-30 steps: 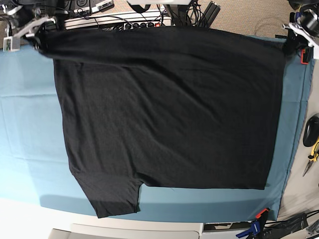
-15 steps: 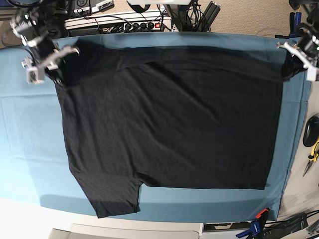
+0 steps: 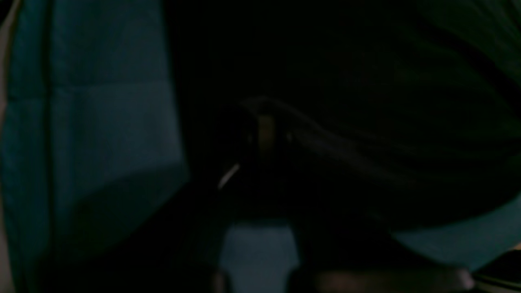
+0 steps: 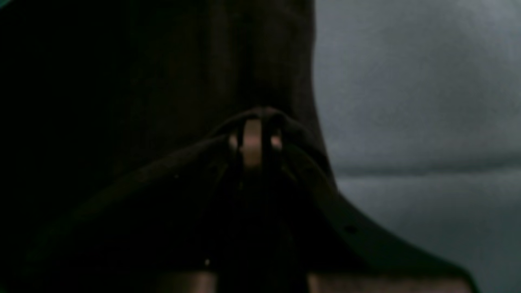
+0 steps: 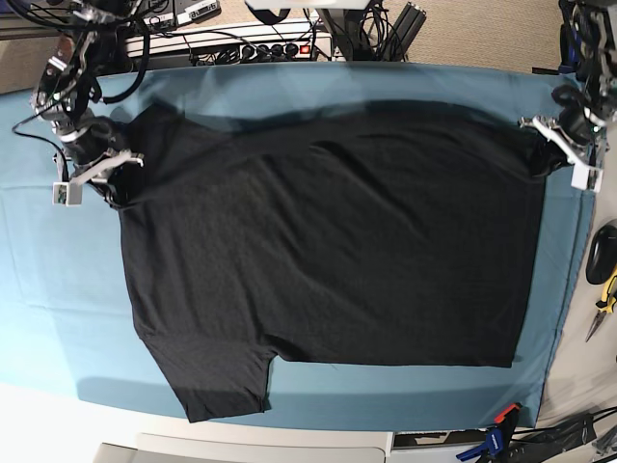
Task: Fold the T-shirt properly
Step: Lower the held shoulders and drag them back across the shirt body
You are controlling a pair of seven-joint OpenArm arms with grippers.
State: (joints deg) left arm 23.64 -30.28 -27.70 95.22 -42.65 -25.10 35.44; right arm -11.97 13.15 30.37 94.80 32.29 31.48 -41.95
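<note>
Both sets of fingers [image 5: 114, 185] [image 5: 549, 145] pinch the T-shirt [image 5: 328, 251]; lower its far edge evenly, keeping it taut.

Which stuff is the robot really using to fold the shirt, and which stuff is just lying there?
Used for the job:
- T-shirt
- left gripper, pinching one far corner
- right gripper, pinching the other far corner

Just lying about:
- teal table cloth under the shirt
- yellow pliers
- power strip
</note>
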